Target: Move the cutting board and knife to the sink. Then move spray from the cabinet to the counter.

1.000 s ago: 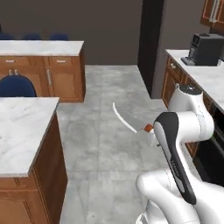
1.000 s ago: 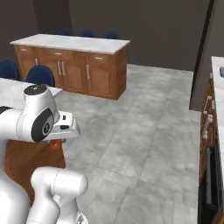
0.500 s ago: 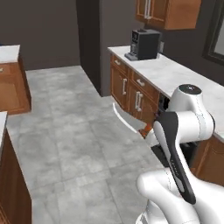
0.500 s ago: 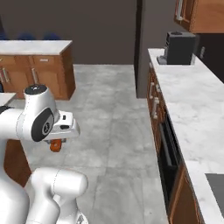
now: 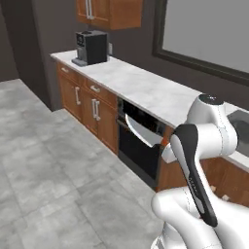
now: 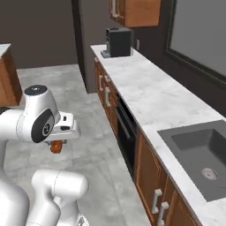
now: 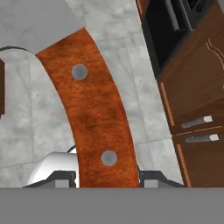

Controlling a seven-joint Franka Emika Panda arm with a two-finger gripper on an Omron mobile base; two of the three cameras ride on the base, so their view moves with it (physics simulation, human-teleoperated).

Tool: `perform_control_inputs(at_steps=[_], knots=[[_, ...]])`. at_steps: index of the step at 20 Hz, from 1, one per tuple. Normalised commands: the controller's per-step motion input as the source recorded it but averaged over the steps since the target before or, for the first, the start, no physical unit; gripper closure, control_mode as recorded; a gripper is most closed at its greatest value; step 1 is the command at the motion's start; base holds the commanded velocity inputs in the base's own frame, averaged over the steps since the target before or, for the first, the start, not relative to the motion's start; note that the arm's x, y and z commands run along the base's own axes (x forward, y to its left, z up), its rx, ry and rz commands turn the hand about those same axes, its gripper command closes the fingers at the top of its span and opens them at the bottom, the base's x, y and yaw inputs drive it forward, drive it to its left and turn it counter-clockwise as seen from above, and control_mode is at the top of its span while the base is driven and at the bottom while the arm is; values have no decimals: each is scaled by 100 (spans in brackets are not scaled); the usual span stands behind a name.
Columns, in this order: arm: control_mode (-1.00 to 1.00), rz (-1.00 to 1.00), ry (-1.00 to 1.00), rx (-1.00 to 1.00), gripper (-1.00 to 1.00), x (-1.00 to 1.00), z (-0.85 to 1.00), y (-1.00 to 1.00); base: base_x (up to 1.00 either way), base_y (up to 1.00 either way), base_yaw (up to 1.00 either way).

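My gripper [image 7: 106, 176] is shut on the knife [image 7: 96, 109]. Its curved reddish-brown handle with two grey rivets sits between the two finger tips. In the left base view the silver blade [image 5: 140, 134] sticks out to the left of my arm, in front of the black oven. The handle's end [image 6: 55, 147] shows under my hand in the right base view. The dark grey sink [image 6: 204, 154] is sunk into the white marble counter [image 6: 150, 92] to the right, and its edge [image 5: 240, 122] shows behind my arm. The cutting board and the spray are out of view.
A black coffee machine [image 5: 91, 47] stands at the counter's far end. A shut reddish-brown upper wall cabinet [image 5: 109, 12] hangs above it. A black oven [image 5: 138, 146] sits under the counter between wooden drawers [image 5: 92, 102]. Grey tiled floor [image 5: 44, 160] lies open to the left.
The whole picture has swung from the island and floor to the long counter with the sink, so the base has turned. The knife has stayed in my grip.
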Motion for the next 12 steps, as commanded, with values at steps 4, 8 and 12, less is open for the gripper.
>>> perform_control_inputs(at_steps=[4,8,12], knots=[[100,0,0,0,100,0,0,0,-45,-48,-55],[100,0,0,0,100,0,0,0,-19,-57,-58],[100,0,0,0,100,0,0,0,2,-34,-58]])
